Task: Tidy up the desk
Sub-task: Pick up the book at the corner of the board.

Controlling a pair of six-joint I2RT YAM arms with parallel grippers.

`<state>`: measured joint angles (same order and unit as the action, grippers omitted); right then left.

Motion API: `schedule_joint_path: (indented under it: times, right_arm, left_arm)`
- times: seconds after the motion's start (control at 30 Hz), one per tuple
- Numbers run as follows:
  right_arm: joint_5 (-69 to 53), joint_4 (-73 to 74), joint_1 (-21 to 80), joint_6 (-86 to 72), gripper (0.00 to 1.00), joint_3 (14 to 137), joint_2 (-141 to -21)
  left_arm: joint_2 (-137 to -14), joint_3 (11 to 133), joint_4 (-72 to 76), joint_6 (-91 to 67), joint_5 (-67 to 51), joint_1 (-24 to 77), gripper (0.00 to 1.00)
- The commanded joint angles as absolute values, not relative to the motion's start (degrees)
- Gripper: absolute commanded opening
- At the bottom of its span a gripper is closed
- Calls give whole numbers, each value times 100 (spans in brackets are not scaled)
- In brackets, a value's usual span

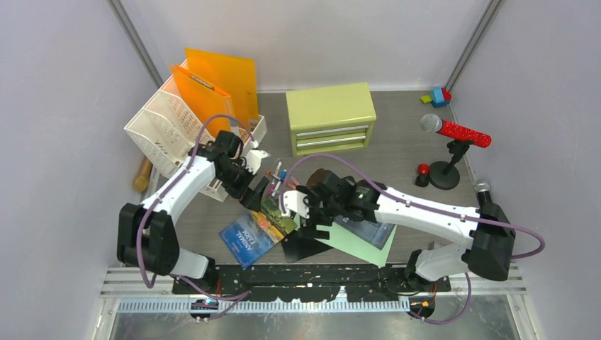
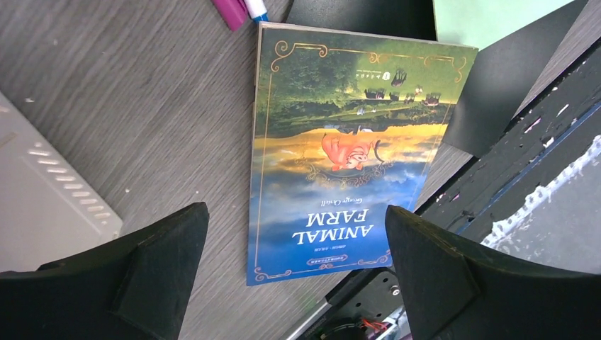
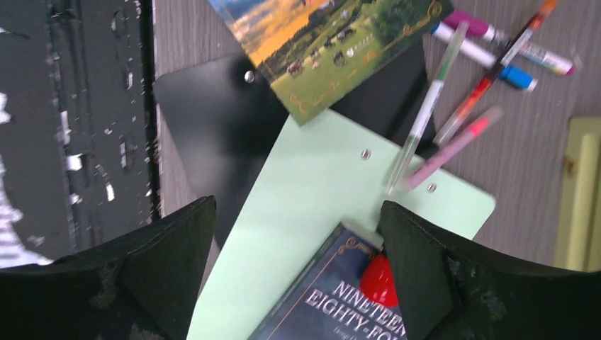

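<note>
I see an Animal Farm paperback whose corner overlaps a mint-green board and a black board. A Nineteen Eighty-Four book rests on the green one, with loose pens beside. Farther back stand a yellow-green drawer cabinet, a red microphone and white baskets holding orange folders.

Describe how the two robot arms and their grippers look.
The left arm and right arm have white links, black joints and looping purple cables. The left gripper and right gripper each have two black wedge-shaped fingers; the right's look scuffed.

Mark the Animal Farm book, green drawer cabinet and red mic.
Animal Farm book [image 2: 340,149]: left wrist view, middle of cover.
green drawer cabinet [image 1: 329,106]: top view, its top panel.
red mic [image 1: 466,134]: top view, glittery handle.
</note>
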<state>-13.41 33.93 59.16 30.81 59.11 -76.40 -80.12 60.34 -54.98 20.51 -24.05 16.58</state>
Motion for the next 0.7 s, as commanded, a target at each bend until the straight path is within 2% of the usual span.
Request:
schedule_joint_path:
  times: [0.0,0.23,0.67]
  right_arm:
    - [-380,2461,6572,3545,92,5821,-7977]
    - [649,1708,7320,4136,90,5609,-8708]
    - [1631,214,7626,5021,84,5166,-9625]
  left_arm:
    - [-8418,6283,-5523,1714,-2401,1744,100]
    - [-9183,6488,-5496,1661,-2365,1793,100]
    - [-9648,6390,-5259,1725,-2554,1819,100]
